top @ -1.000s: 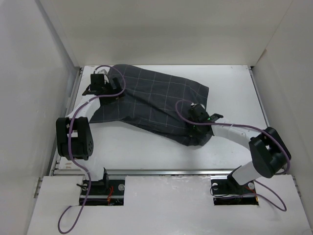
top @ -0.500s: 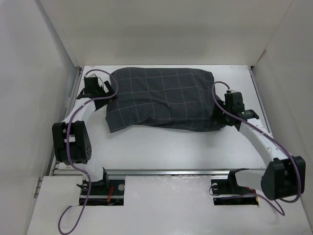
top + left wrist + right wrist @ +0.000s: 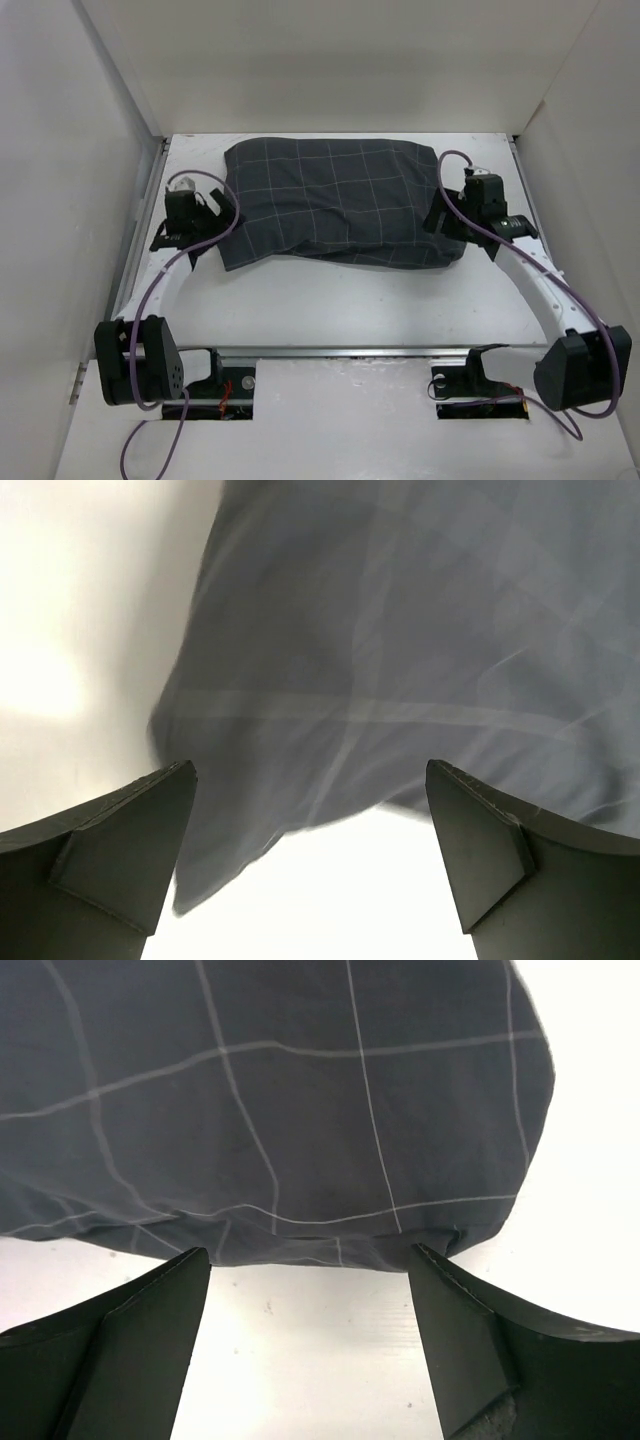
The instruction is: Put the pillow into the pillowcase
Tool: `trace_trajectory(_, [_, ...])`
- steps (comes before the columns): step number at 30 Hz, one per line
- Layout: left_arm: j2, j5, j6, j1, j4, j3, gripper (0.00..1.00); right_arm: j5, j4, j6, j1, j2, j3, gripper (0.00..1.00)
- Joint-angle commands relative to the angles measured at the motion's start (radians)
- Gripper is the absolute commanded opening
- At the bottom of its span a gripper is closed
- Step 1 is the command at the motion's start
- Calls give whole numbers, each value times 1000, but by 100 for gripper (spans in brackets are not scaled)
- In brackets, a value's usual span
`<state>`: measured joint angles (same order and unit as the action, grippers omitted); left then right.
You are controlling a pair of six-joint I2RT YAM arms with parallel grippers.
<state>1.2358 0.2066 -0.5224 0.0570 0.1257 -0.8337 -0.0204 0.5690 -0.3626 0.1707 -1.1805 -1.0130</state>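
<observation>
The pillowcase (image 3: 335,200), dark grey with a thin light check, lies plump and flat across the back of the white table (image 3: 330,310). The pillow is hidden; no cream fabric shows anywhere. My left gripper (image 3: 207,218) sits just off the case's left near corner, open, with that corner showing between its fingers. In the left wrist view the pillowcase (image 3: 400,660) hangs blurred ahead of the left gripper (image 3: 310,865). My right gripper (image 3: 447,222) is open beside the case's right end. The right wrist view shows the pillowcase (image 3: 280,1110) edge just beyond the right gripper (image 3: 310,1350), apart from it.
White walls close in the table on the left (image 3: 80,200), back (image 3: 330,70) and right (image 3: 590,180). Purple cables (image 3: 150,300) loop along both arms. The arm bases (image 3: 215,385) sit in cutouts at the near edge.
My right gripper has opened and let go of the pillowcase, swinging from the middle to the right end. The case went from skewed to squared at the back. The left arm drew back towards me.
</observation>
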Motion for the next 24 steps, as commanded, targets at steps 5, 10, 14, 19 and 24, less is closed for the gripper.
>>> trace_trajectory(5, [-84,-39,-111,-11,11,218,100,36,-54,-10,0,-64,28,86])
trace_trajectory(10, [-72,-73,-122,-20,-47,242,100,5,-80,-10,0,-106,102,86])
trace_trajectory(14, [0,-26,-99,-42,-141,242,84,19,-153,-19,-10,-178,162,86])
trace_trajectory(19, [63,19,-56,-51,-201,208,0,45,-260,-19,-10,-258,162,80])
trace_trajectory(24, [-37,-62,-2,-40,-126,84,0,25,-273,-9,-10,-268,42,0])
